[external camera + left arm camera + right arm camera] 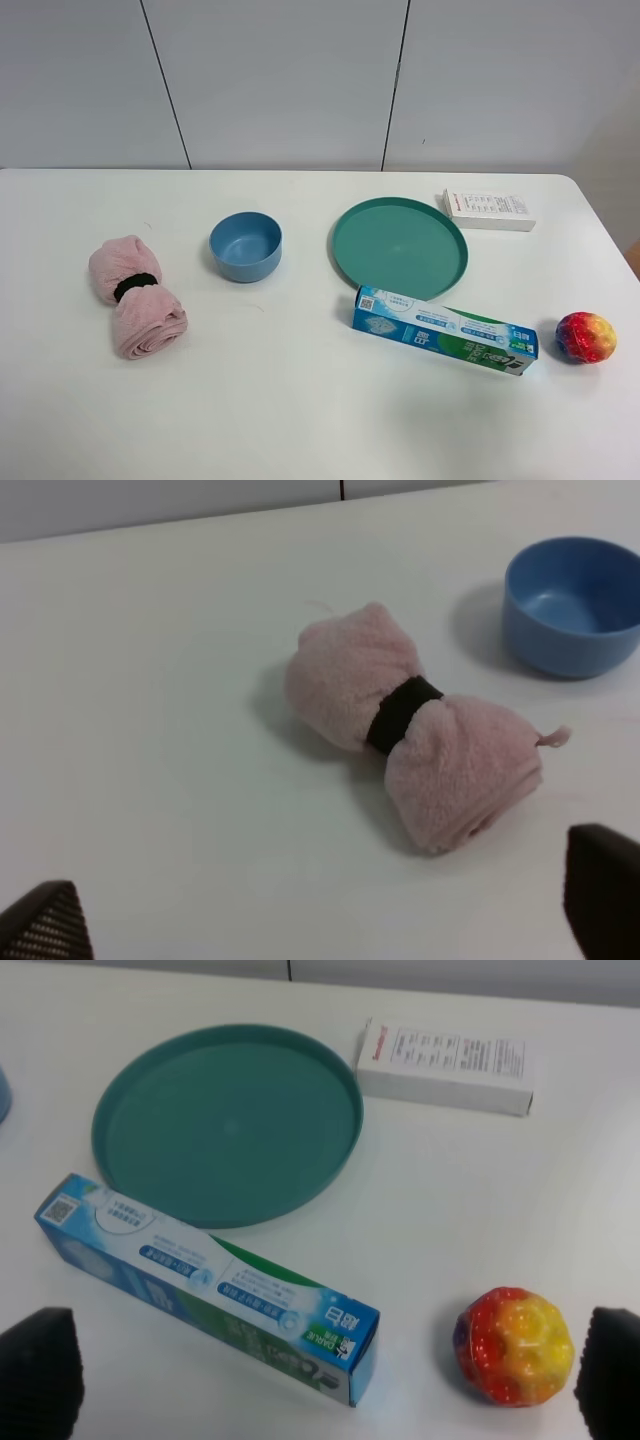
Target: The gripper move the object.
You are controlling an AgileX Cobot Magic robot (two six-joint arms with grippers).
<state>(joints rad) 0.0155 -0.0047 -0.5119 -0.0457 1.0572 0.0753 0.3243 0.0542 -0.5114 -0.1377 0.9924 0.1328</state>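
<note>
The object is a long blue and white toothpaste box (445,332) with a green end, lying flat on the white table just in front of the teal plate (400,247). In the right wrist view the box (205,1285) lies just ahead of my right gripper (322,1385). That gripper's dark fingertips (35,1370) stand wide apart, open and empty. My left gripper (320,920) is also open and empty, above the table near a pink rolled towel (415,725). Neither gripper shows in the exterior high view.
A blue bowl (245,246) stands left of the plate, and the pink towel (135,296) lies at far left. A small white box with red print (489,210) lies by the back right edge of the plate. A colourful ball (585,337) sits right of the toothpaste box.
</note>
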